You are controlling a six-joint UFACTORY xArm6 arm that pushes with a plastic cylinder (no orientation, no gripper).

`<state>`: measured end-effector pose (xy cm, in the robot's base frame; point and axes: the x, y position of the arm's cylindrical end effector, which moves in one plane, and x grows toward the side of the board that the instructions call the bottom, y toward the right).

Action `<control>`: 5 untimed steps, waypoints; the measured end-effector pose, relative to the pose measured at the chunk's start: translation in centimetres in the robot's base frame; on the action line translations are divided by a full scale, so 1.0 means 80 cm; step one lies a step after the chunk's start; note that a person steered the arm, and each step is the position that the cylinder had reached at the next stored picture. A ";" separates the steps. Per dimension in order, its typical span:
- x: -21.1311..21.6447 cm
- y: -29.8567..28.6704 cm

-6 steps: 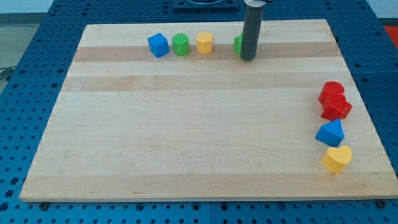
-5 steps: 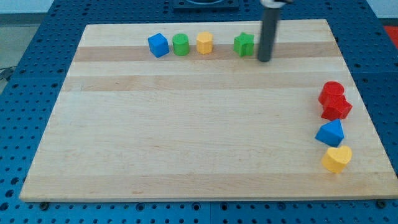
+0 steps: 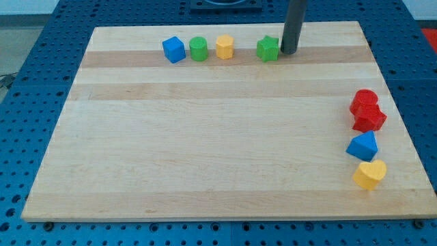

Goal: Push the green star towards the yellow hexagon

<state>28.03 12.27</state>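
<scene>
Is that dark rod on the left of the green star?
No, my tip sits at the view's right of the green star.

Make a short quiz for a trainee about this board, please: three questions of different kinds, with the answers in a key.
1. True or false: my tip is at the view's right side of the green star.
2. Which block stands directly at the view's left of the yellow hexagon? A) blue cube B) green cylinder C) yellow heart
3. Fill in: near the board's right edge, the blue block lies between the red blocks above and the yellow ____ below.

Key: 1 true; 2 B; 3 heart.
</scene>
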 end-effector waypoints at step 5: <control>0.000 -0.056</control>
